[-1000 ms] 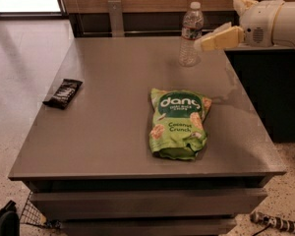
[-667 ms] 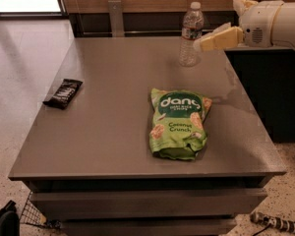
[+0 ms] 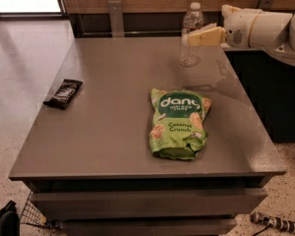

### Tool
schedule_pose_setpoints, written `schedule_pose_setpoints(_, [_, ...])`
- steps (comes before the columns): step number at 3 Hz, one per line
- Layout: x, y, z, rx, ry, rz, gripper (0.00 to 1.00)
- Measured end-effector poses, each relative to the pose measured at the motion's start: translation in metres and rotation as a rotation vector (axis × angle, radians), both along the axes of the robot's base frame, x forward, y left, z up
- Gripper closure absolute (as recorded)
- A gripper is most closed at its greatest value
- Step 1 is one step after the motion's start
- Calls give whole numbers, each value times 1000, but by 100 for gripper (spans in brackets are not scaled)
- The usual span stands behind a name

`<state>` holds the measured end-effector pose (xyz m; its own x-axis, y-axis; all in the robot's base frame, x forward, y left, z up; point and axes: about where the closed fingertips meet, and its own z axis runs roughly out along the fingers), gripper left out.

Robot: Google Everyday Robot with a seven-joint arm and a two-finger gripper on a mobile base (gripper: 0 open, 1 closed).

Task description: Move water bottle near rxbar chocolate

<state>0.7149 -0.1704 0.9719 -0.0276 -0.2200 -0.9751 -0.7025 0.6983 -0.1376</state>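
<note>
The bar (image 3: 63, 93) lies flat near the left edge of the table (image 3: 113, 63). It is black with white letters. It sits a bit crooked, with one end pointing to the back. Nothing is touching it.

Behind the table, a gray metal post (image 3: 116, 17) stands against the wood wall.

A green bag (image 3: 178, 123) lies flat on the table, a little right of the middle and toward the front. It says "dang" in big white letters. It is well apart from the bar.

The bottle (image 3: 192, 19) stands up straight at the back of the table, on the right side. It is clear and has a white cap. It is behind the bag and far from the bar, with most of the table between them.

The gripper (image 3: 194, 37) is right at the bottle, about halfway up it. It is pale yellow and lies across the bottle. It is apart, not clamped on the bottle.

The white arm (image 3: 265, 28) comes in from the right side, level with the bottle.

On the floor at the bottom right lies a striped stick (image 3: 273, 222).
</note>
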Motion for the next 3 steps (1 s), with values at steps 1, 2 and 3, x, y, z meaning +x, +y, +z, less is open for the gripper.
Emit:
schedule_pose_setpoints(1, [34,0,-19,83,14,0,0])
schedule_pose_setpoints(2, [58,1,-33,155,24,18,0])
schedule_pose_setpoints(3, [72,5,-41,200,30,36,0])
